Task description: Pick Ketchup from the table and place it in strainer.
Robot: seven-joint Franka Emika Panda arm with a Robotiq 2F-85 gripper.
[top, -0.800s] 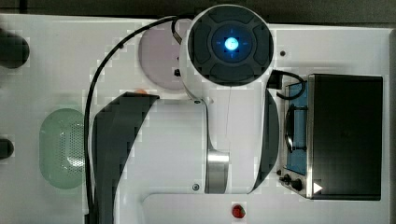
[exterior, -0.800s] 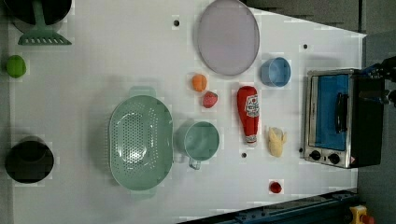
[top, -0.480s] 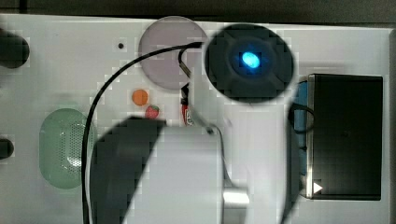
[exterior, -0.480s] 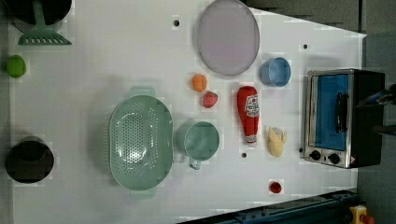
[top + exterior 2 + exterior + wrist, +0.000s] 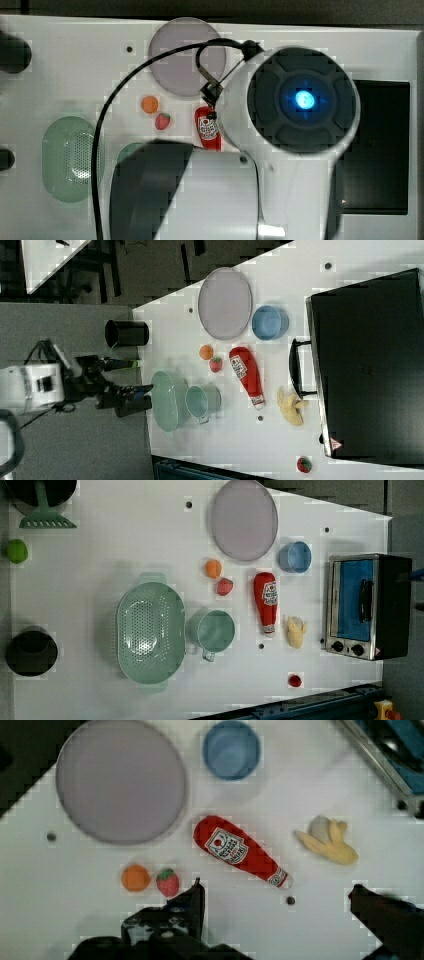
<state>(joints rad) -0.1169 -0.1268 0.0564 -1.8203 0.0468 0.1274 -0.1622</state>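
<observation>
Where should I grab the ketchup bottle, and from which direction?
Take the ketchup from straight above, across its labelled body, jaws closing on the long sides. It lies flat on the table, and the body is its widest part. The strawberry beside it probably leaves finger room.

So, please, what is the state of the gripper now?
Gripper: open, holding nothing; the ketchup bottle lies on the table.

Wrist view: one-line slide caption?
Open gripper above the table, ketchup lying flat between a strawberry and a banana, not yet grasped.
</observation>
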